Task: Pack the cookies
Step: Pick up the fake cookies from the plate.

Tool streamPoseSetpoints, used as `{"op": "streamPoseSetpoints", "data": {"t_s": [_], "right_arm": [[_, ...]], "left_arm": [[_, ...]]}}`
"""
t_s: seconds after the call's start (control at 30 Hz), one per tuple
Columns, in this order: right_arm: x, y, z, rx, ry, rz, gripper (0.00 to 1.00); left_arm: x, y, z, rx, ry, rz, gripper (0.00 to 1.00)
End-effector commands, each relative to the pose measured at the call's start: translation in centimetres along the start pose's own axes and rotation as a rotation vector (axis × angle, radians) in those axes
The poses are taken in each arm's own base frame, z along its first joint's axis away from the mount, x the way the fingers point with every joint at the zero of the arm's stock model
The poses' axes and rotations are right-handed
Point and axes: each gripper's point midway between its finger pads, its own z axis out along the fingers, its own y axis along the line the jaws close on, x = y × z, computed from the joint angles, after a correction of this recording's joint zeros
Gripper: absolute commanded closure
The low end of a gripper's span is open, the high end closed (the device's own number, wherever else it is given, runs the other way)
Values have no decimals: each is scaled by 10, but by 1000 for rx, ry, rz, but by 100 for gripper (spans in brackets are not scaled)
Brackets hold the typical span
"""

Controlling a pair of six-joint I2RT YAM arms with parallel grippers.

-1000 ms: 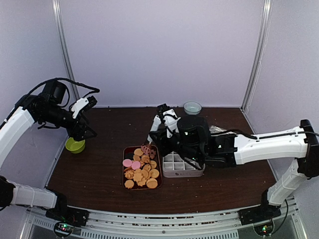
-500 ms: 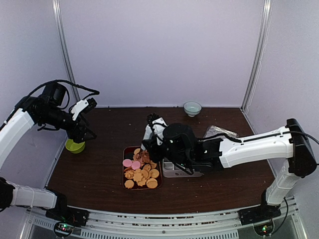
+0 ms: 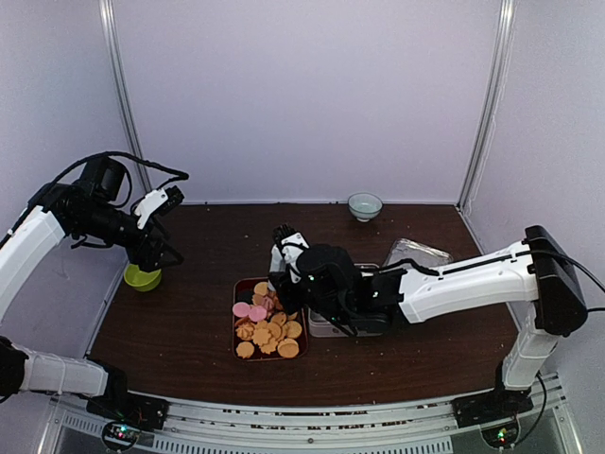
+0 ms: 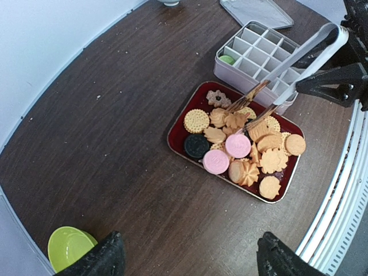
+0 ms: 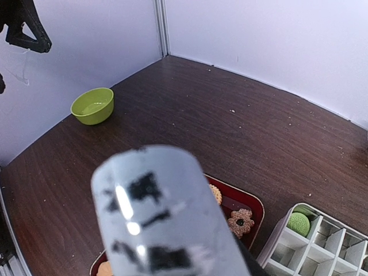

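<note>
Blurred silver metal tongs (image 5: 167,218) fill the right wrist view. Right end effector (image 4: 345,54), reaching leftward, pinches them above the small golden cookies (image 4: 241,144); left end effector (image 4: 192,259) hangs spread.

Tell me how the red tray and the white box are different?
The red tray is shallow and open; the white box has taller walls split into many little cells. The tray is piled with cookies; the box shows just one green cookie in a corner cell. Both are rectangular and sit side by side.

Lime bowl (image 3: 142,276) far left; pale bowl (image 3: 365,205) at back; flat lid (image 3: 416,253) right; metal tongs (image 4: 302,53) over red tray (image 4: 202,95)
</note>
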Motion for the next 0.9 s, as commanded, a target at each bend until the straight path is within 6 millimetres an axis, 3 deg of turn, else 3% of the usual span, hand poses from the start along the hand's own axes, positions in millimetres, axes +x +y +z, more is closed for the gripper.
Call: {"op": "streamPoseSetpoints", "data": {"t_s": [0.0,0.2,0.33,0.57,0.87], "right_arm": [[-13,-3,3,47,-45,1,64],[-2,-12,6,90,-22,-23,66],[-5,-19,4,102,-30,-11,71],[-37,-30,-9,107,-92,34,89],[-73,-55,-35,84,-170,127,95]], "left_arm": [[-6,2,-5,-9,-31,21,19],[-8,2,-3,1,-32,15,19],[-9,2,-3,6,-33,11,19],[-11,2,-2,10,-32,5,19],[-10,4,-2,3,-24,9,19]]}}
